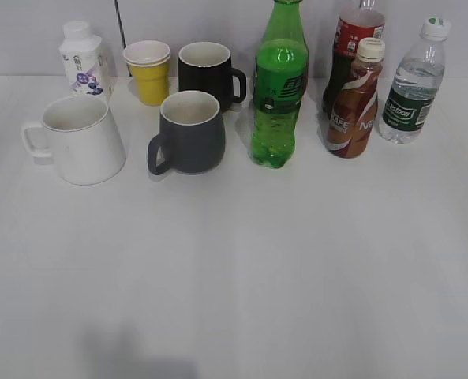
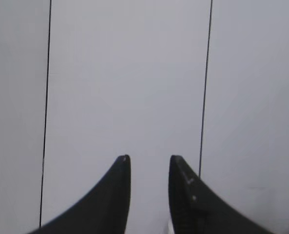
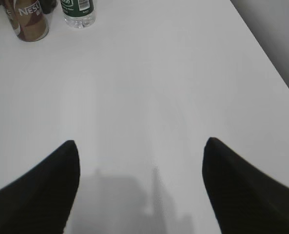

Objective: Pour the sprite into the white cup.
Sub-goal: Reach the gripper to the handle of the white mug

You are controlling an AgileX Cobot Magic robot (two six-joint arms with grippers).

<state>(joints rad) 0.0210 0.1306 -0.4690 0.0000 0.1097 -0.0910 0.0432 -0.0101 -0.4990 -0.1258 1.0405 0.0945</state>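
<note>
Translucent green plastic sprite bottle [image 1: 279, 87] is standing upright mid-row on the smooth white tabletop [image 1: 241, 268], grey mug [image 1: 189, 132] between it and the tapered white ceramic cup [image 1: 80, 140]. Left fingers [image 2: 149, 168] are sitting narrow, empty; right fingers [image 3: 140, 151] are spreading wide, empty.

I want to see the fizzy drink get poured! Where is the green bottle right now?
In the exterior view the sprite stands upright just right of the table's middle, between the grey mug on its left and the brown coffee bottle on its right.
</note>
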